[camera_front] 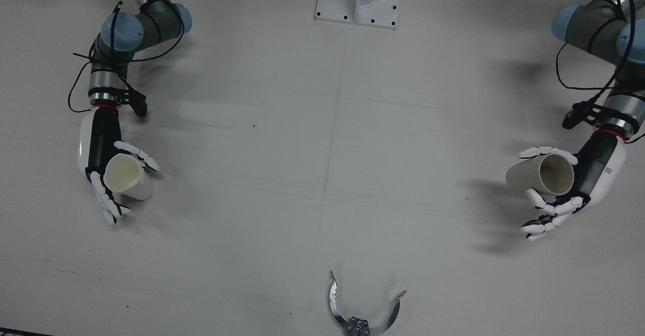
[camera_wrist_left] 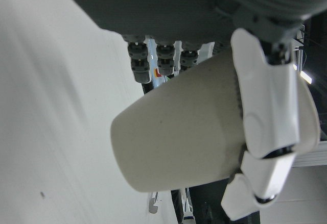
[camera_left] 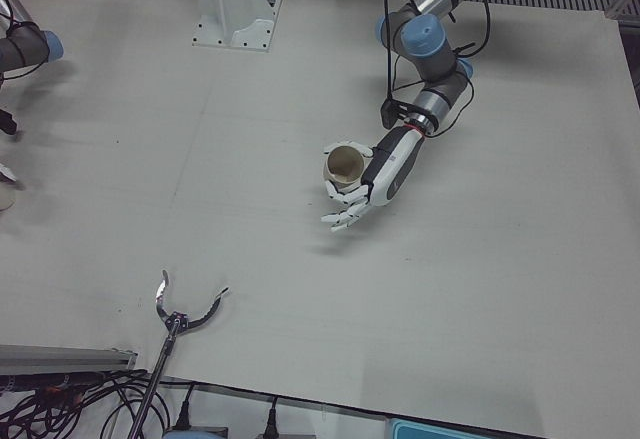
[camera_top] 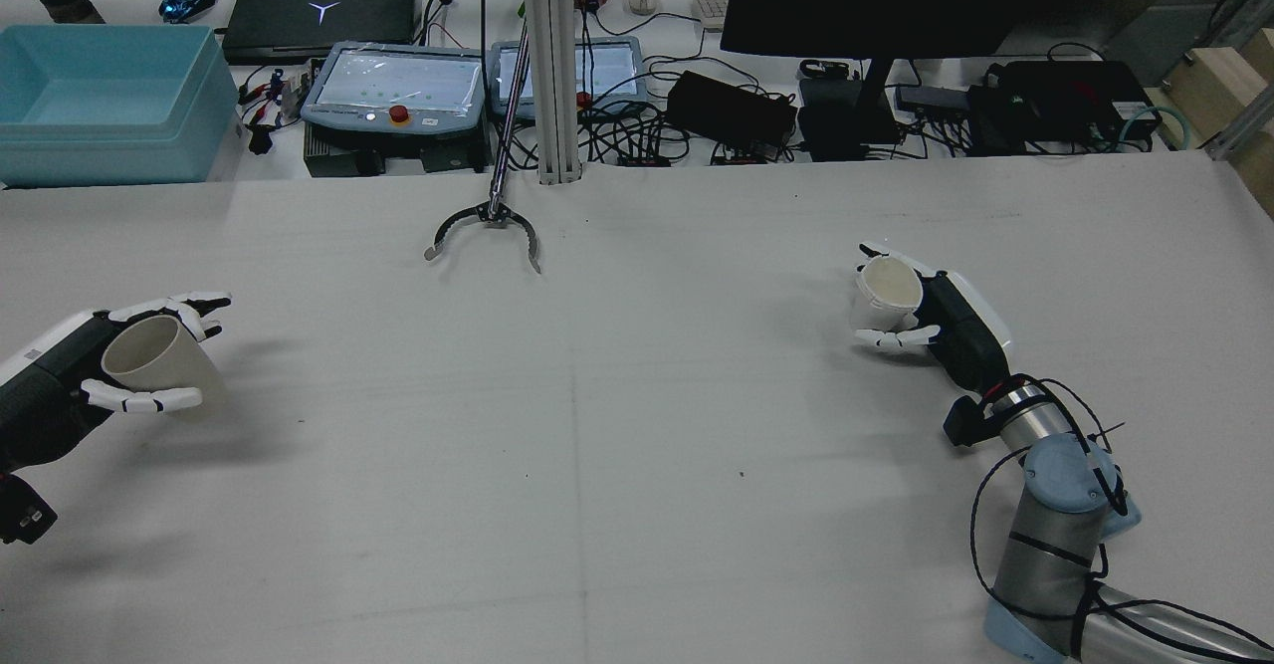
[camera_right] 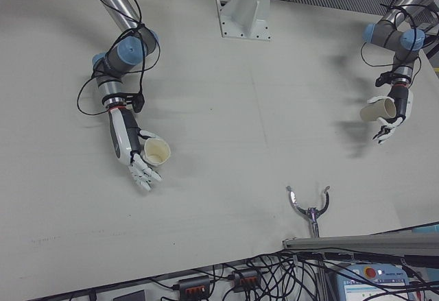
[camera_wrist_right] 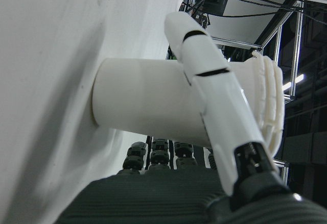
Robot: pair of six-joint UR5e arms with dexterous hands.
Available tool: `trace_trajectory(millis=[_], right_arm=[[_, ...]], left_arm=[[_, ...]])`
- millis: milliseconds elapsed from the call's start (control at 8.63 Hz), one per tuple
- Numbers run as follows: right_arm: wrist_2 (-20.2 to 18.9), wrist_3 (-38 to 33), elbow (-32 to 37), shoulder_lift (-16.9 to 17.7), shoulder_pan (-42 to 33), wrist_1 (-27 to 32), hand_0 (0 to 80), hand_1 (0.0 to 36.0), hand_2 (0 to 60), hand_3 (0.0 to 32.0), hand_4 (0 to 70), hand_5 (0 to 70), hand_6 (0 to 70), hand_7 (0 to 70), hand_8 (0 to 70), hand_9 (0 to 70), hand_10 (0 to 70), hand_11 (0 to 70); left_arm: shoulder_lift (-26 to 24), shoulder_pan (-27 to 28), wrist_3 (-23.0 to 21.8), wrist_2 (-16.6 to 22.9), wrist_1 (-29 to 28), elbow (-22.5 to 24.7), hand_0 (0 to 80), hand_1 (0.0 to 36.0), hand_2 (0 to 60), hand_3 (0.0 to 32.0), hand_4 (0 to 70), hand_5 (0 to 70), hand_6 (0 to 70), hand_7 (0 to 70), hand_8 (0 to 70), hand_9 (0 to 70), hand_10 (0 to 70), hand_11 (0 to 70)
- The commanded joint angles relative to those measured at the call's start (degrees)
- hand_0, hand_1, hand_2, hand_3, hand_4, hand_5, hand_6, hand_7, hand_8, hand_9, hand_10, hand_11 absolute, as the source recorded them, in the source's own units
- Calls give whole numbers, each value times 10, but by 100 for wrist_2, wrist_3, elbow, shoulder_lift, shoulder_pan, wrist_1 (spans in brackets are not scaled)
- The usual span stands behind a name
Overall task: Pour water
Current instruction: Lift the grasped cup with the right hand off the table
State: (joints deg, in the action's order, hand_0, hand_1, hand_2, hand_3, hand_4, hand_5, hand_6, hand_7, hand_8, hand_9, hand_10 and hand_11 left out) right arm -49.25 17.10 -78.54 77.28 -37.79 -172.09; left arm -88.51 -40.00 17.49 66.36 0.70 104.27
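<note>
Each hand grips one cup: left hand (camera_front: 579, 187) clamps tan cup (camera_front: 541, 175), right hand (camera_front: 103, 167) clamps white cup (camera_front: 128, 177).

No text, label, brand or number is legible in any view.

Place: robotics lab
Signs: control tablets (camera_top: 398, 87), laptop (camera_top: 318, 17), tangled cables (camera_top: 687, 116), two arms bolted beside a white table (camera_top: 617, 425)

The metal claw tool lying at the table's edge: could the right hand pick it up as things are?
Probably not now. The right hand is shut on a cup, so it is occupied, though bare table lies between it and the claw tool.
</note>
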Motion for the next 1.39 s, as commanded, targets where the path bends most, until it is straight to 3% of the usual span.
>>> trace_trajectory(millis=[0,463,579,695,811,927,1043,1274], right_arm=[[3,-5,-39,-2,9,0,800,360,227,0,194,89,180,378,101,177,59,127],[3,-5,-223,-2,62,-9,800,360,234,0,261,90,172,353,134,218,64,137],[3,-5,-223,-2,62,-9,800,360,592,0,297,105,162,378,146,244,72,146],[3,-5,-215,-2,62,-9,722,360,600,0,304,136,167,389,155,259,85,161],[3,-14,-206,6,62,-1,623,360,600,0,313,216,187,400,161,266,93,166],[3,-14,-206,6,62,0,582,273,337,0,287,320,190,330,160,254,89,152],[3,-23,-206,6,62,0,538,178,114,0,239,413,209,308,182,278,91,148],[-15,-232,-441,59,18,-18,546,197,156,0,209,438,218,308,188,283,95,155]], left_arm=[[0,-8,-9,-9,-8,6,505,360,600,0,440,700,147,237,89,146,110,182],[27,1,-9,-9,-8,41,506,360,600,0,444,700,148,238,89,146,110,182],[27,1,-9,-9,-8,41,507,360,600,0,440,700,148,238,89,146,110,182],[44,-8,-9,-9,-8,58,506,360,600,0,436,700,148,238,89,146,109,182],[71,1,-26,-18,-8,59,509,360,600,0,439,700,147,237,89,146,109,181],[106,1,-26,-18,-17,59,505,360,600,0,434,700,147,236,88,145,109,181],[149,1,-26,-18,-34,76,506,360,600,0,432,700,146,234,88,145,110,181],[167,-8,-35,-9,-52,164,505,360,600,0,425,700,145,233,89,145,109,181]])
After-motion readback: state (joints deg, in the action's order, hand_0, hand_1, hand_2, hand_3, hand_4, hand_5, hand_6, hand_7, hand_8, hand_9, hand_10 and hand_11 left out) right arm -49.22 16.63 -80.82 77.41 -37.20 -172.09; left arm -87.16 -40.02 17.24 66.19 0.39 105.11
